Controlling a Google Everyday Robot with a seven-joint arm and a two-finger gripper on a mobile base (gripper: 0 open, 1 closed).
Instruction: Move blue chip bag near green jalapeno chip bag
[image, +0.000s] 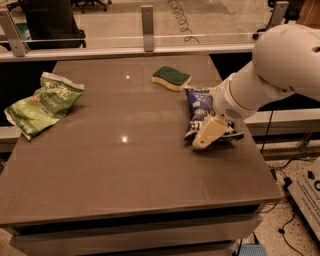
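Observation:
The blue chip bag (201, 107) lies flat on the right side of the brown table (125, 170), dark blue with white lettering. The green jalapeno chip bag (42, 102) lies at the table's far left edge. My gripper (206, 135), with cream-coloured fingers, hangs from the white arm (265, 80) that comes in from the right. It is low over the near end of the blue bag and covers part of it. The two bags are far apart, across the table's width.
A green-topped yellow sponge (171, 78) lies behind the blue bag near the table's back edge. A glass barrier with metal posts (147, 21) runs along the back. The table's right edge is close to the blue bag; cables lie on the floor at right.

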